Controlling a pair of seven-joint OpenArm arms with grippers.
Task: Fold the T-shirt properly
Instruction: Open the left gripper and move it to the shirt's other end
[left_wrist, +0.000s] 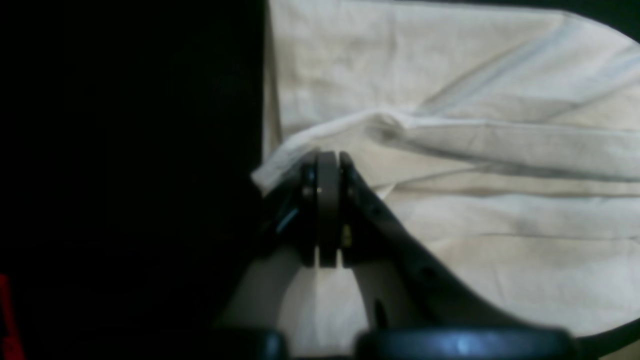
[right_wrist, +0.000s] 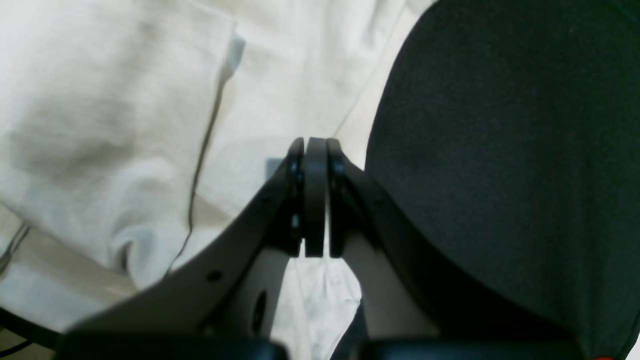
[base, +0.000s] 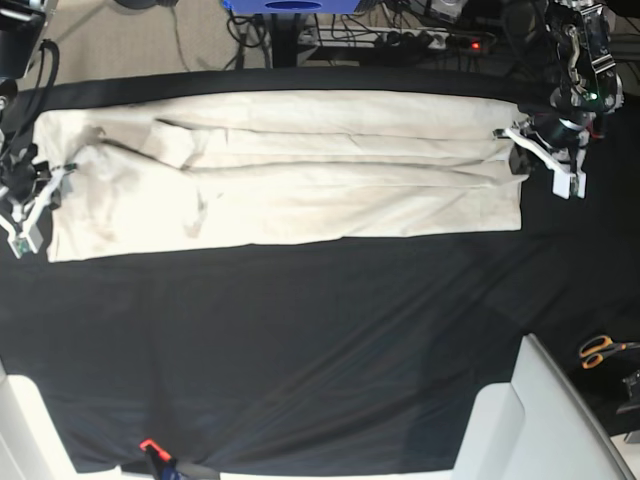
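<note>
Cream, wrinkled cotton T-shirt (base: 290, 170) lies as long flat band across 12 o'clock part of black-clothed bench (base: 300, 350), folded lengthwise. Left gripper (left_wrist: 327, 160) at shirt's 3 o'clock end, fingers (left_wrist: 327, 200) pressed together, pinching raised fabric edge. Right gripper (right_wrist: 315, 145) at 9 o'clock end, fingers (right_wrist: 315, 200) closed on cloth there. Orange-handled scissors (base: 603, 349) at 4 o'clock, well apart.

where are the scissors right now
In the base view the scissors lie at the far right edge, on the black table cloth, well below the T-shirt.
</note>
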